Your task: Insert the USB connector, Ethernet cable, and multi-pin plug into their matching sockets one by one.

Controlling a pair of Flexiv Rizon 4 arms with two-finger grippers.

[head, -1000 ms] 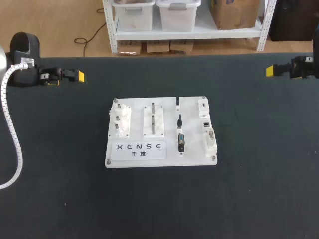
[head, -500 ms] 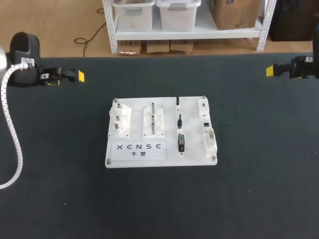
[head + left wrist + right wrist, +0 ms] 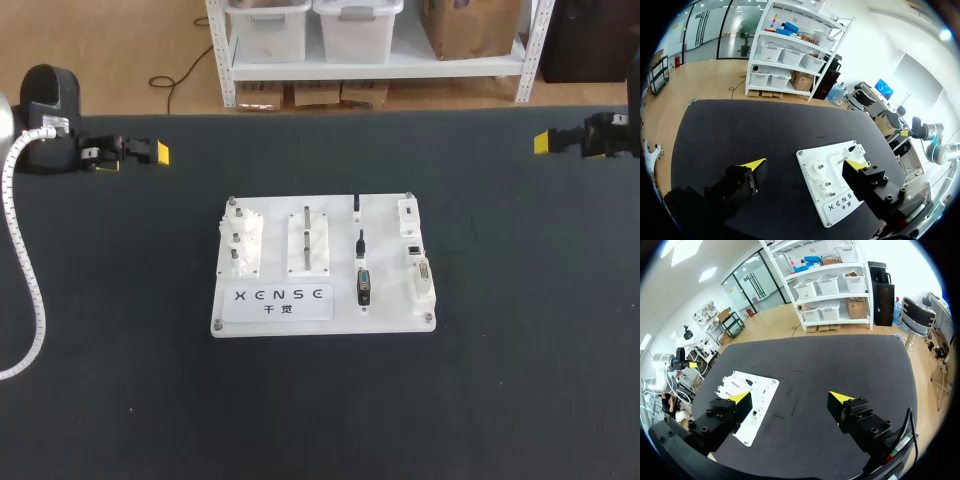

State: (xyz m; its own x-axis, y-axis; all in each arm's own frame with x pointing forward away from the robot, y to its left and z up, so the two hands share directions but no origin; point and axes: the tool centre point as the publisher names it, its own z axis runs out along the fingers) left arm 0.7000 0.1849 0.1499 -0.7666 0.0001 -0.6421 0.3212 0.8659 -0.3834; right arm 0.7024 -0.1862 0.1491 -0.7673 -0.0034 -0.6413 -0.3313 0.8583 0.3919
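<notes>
Finding: no insertion is complete. The left gripper (image 3: 806, 163) is parked near the table's far edge with its fingers spread wide and nothing between them. The right gripper (image 3: 790, 398) is parked on the opposite side in the same condition, wide open and empty. The white board (image 3: 392, 300) lies on the black table (image 3: 520, 300), ahead of both grippers and well apart from each. Three dark items rest loose in a line on the board, none of them touched by a finger. By shape these appear to be the USB connector (image 3: 357, 206), the Ethernet cable (image 3: 360, 243) and the multi-pin plug (image 3: 364, 286). Just beside them along the board's edge stand the three white sockets (image 3: 413, 248), each apart from its plug and, as far as can be seen, unoccupied. Assessment: the task is at its starting point. All three pick-ups and all three insertions remain outstanding. Fine detail of the socket openings is too small to confirm.
</notes>
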